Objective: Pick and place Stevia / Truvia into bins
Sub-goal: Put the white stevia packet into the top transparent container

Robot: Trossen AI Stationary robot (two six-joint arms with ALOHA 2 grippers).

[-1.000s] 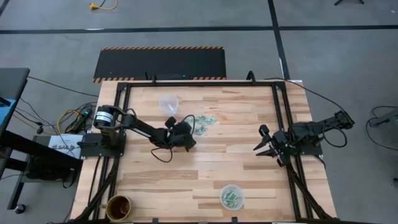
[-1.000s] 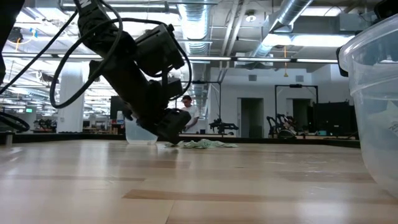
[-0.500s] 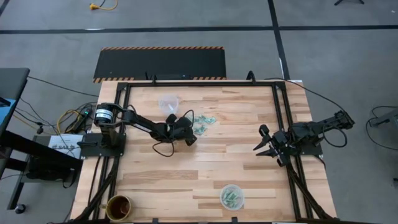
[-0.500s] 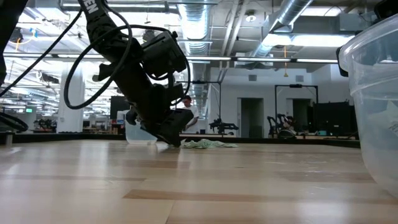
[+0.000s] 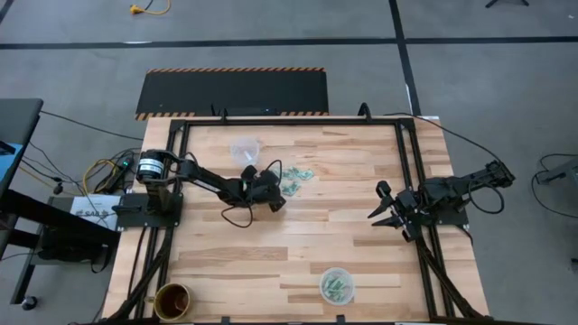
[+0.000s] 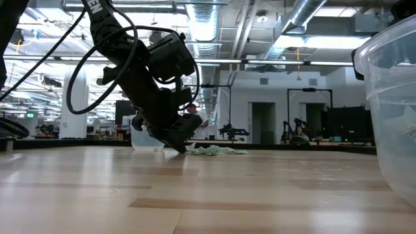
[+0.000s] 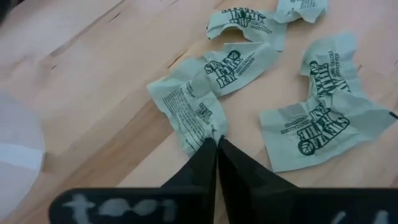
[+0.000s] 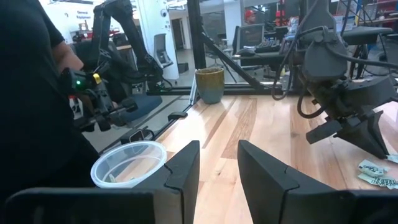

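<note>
Several pale green Stevia packets (image 5: 294, 180) lie crumpled and loose on the wooden table right of centre-far, also in the left wrist view (image 7: 317, 121). My left gripper (image 5: 278, 192) is at the left edge of that pile, shut on one packet (image 7: 186, 106). One clear bin (image 5: 245, 150) stands empty just beyond the gripper. A second bin (image 5: 337, 285), near the front edge, has packets inside. My right gripper (image 5: 383, 215) waits open at the table's right side, its own view showing nothing between its fingers (image 8: 217, 168). My left gripper pinches the crumpled near corner of one packet (image 7: 210, 129) between its two fingertips. The fingers slant down at it from the table's left side (image 6: 179, 147). The rest of the packet lies flat on the wood, touching a neighbouring packet (image 7: 239, 65).
A brown, dark-rimmed cup (image 5: 172, 301) stands at the front left corner. Black frame rails (image 5: 411, 181) run along the table's left, right and far sides. Bare wood stretches across the middle (image 5: 298, 244). A person stands in the room beyond the table (image 6: 192, 116).
My left gripper has swung a little toward the far edge and turned, coming up against the pile of packets. The packets and bins lie as before.
</note>
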